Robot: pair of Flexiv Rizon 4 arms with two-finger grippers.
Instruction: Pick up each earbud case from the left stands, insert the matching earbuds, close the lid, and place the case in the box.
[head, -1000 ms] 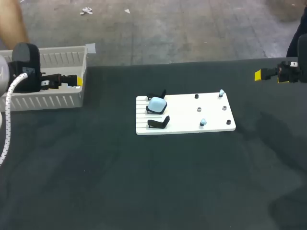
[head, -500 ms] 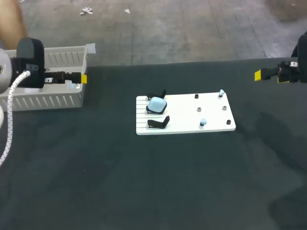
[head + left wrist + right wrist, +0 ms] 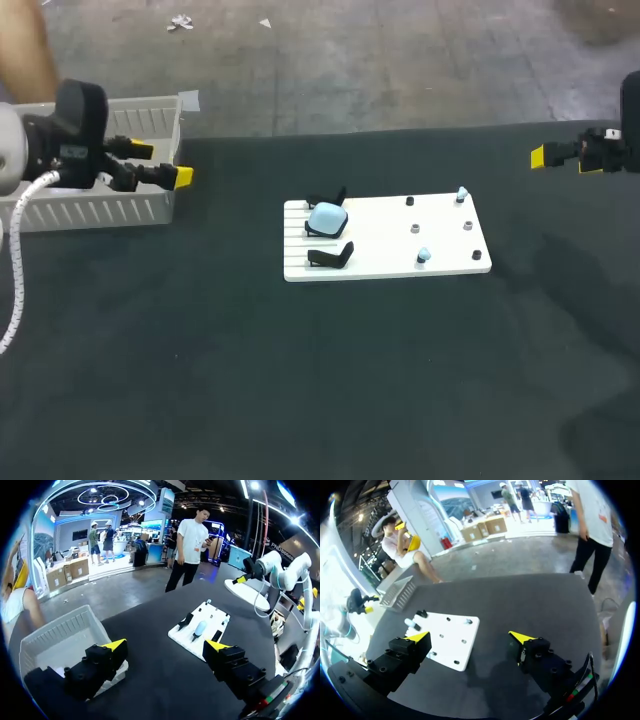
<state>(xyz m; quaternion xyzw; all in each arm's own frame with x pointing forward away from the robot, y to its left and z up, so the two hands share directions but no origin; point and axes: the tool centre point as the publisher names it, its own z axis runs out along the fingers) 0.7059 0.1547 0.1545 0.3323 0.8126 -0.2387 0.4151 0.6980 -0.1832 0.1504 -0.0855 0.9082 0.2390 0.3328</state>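
Since a second ago my left gripper [image 3: 160, 165] swung right over the basket [image 3: 90, 210] rim, fingers spread; right gripper [image 3: 470, 636] still open. Pale-blue earbud case [image 3: 327, 217], apparently closed, sits at the left of the white board [image 3: 385, 235].

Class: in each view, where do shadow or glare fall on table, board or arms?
Head view: dark shadows on the table's right side, white board bright on the dark table. Right wrist view: dark shadow on the table under the right gripper; glare washes out the left arm. Left wrist view: no glare on the table.
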